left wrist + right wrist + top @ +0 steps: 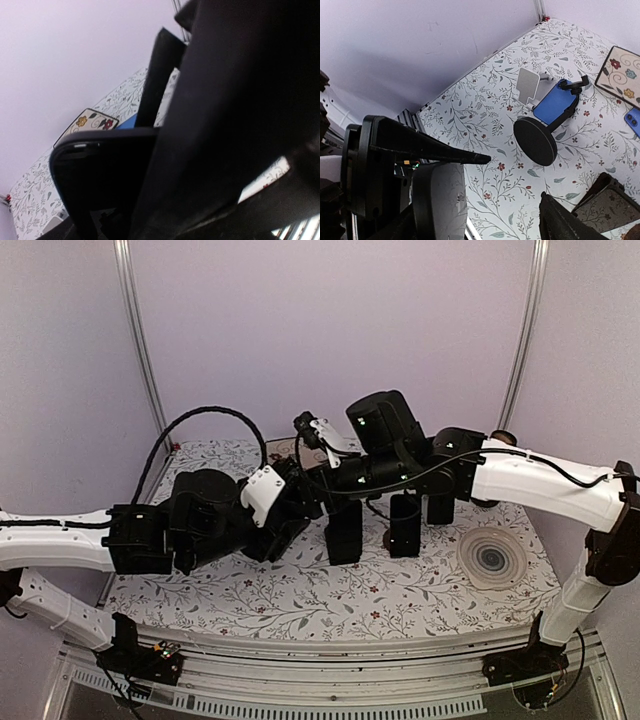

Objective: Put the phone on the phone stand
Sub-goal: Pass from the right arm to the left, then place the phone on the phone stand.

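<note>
Right wrist view tells you most: your right tool (516, 178) has its two fingers spread wide with a black phone at them, pinching nothing. Past it the phone stand (536, 141) stands upright on a black round foot, its arm slanting up to a small clamp. A blue rectangular panel (554, 107) leans along that arm with a pale plate (527, 85) just beside it; you can't tell whether those belong to the stand. Another phone (632, 123), blue with two lenses showing, lies flat at the frame's right edge, mostly cut off, just beside a patterned coaster (624, 70) and well apart from the stand. A dark glossy slab (606, 206) sits bottom right near that tool's finger; can't identify it. Top external: both arms meet over the middle of the tabletop, with the left tool (298, 510) pointing toward the right arm's wrist. The blue phone is hidden behind the arms, and a pale ringed disc (490, 558) lies off to the right. Left wrist: a big dark finger (225, 125) fills the frame and a sliver of blue shows beside the coaster. The left tool is gripping the black phone.
</note>
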Robot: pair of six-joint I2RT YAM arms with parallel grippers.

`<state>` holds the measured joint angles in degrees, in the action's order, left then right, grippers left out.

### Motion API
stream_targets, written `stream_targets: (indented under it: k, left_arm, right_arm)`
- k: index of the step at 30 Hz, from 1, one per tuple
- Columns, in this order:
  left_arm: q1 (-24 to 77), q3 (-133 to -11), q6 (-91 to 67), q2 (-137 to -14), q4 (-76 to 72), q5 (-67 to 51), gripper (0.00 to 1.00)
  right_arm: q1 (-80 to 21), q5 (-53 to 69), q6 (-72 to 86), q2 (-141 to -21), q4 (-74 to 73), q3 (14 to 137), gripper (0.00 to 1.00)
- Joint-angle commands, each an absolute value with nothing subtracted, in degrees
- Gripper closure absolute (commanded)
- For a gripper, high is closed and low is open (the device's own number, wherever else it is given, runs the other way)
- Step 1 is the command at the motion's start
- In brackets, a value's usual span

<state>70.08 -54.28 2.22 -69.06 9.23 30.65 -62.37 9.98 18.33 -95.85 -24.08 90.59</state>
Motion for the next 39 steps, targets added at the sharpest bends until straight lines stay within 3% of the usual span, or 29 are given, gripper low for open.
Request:
stream_targets:
  k: [1,12,25,39]
  left_arm:
    - [68.83,-51.85,-0.15,-67.41,5.54,30.67,0.69]
    - [63.4,-47.02,-8.17,-64.04,3.14,33.19,0.72]
    - [49.23,-47.52,-22.77,-66.7,6.44,43.43,0.74]
    - [31.97,-45.51,-27.12,-75.29,-3.17,36.24,0.73]
  right_arm:
    - [-62.64,6.24,19.83,-92.49,-21.16,90.44,0.17]
    - [-59.47,-9.51,27.34,-80.46,-16.14,79.05,0.01]
    - [-59.18,-15.63,30.04,-72.42,-13.2,70.71,0.01]
    - [-59.08,-15.21,29.98,-66.34,-8.71,63.94,0.01]
